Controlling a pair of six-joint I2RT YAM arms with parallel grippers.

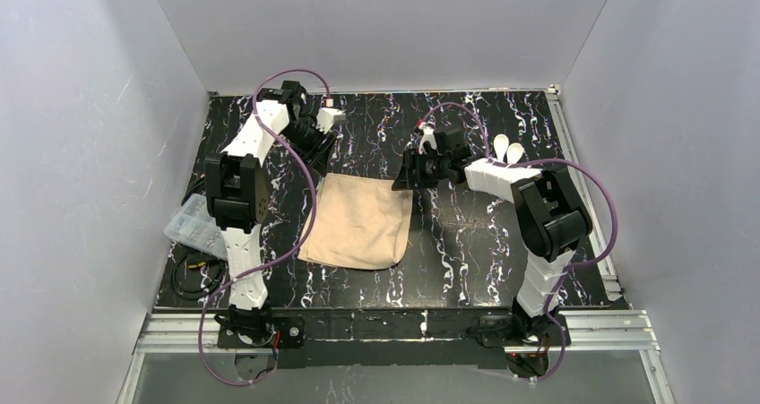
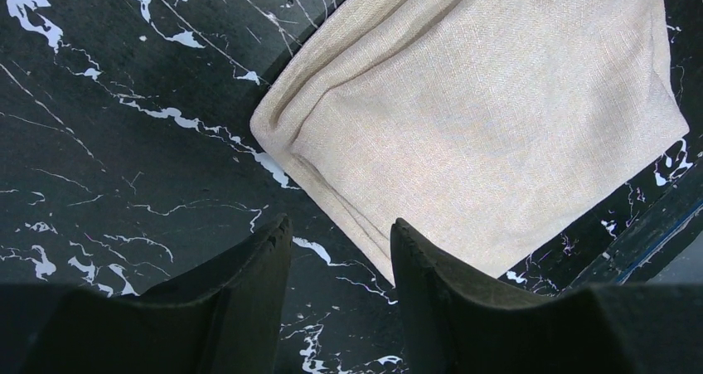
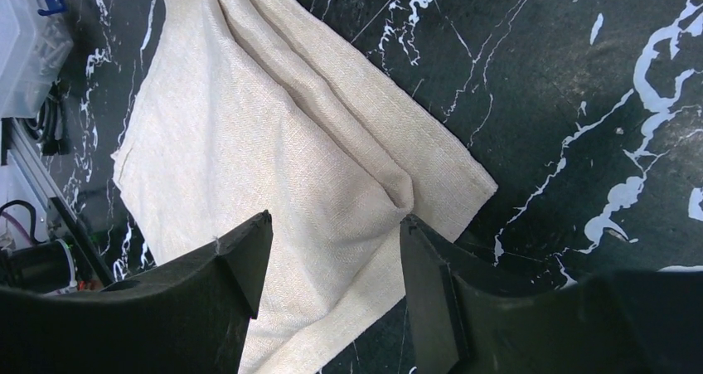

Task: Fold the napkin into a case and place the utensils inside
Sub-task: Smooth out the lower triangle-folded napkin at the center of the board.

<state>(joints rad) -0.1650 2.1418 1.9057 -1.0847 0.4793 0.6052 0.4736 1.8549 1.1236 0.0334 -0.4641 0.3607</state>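
Note:
The beige napkin (image 1: 358, 220) lies folded on the black marbled table, with soft creases along its far edge. Just behind its far left corner hovers my left gripper (image 1: 320, 149); in the left wrist view that gripper (image 2: 340, 235) is open over bare table, the napkin (image 2: 481, 117) just ahead of its right finger. My right gripper (image 1: 401, 178) is at the napkin's far right corner. In the right wrist view it (image 3: 332, 229) stands open above the napkin (image 3: 273, 142), the cloth puckered at its right fingertip (image 3: 412, 229). Two white utensils (image 1: 507, 150) lie behind the right arm.
A clear plastic compartment box (image 1: 191, 225) sits at the table's left edge, also seen in the right wrist view (image 3: 25, 51). Black cables (image 1: 191, 274) lie near it. Grey walls close in the table on three sides.

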